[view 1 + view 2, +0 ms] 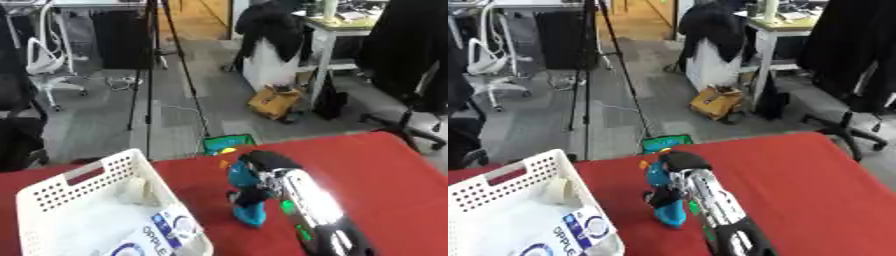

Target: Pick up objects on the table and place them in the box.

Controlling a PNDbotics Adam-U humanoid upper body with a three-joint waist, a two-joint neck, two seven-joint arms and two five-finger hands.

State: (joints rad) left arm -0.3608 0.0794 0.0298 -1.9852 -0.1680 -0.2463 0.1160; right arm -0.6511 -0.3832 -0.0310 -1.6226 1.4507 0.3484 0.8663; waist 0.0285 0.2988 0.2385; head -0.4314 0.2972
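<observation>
A teal, drill-shaped tool with an orange tip stands upright on the red table, a little right of the box. My right hand comes in over it from the lower right on a black and silver arm, its fingers open at the tool's top. The white perforated box sits at the lower left and holds a white packet with blue print and a pale roll. My left hand shows in neither view.
A green object lies on the floor just past the table's far edge. Beyond it stand tripod legs, office chairs, a desk and a brown bag. Bare red cloth stretches to the right of my arm.
</observation>
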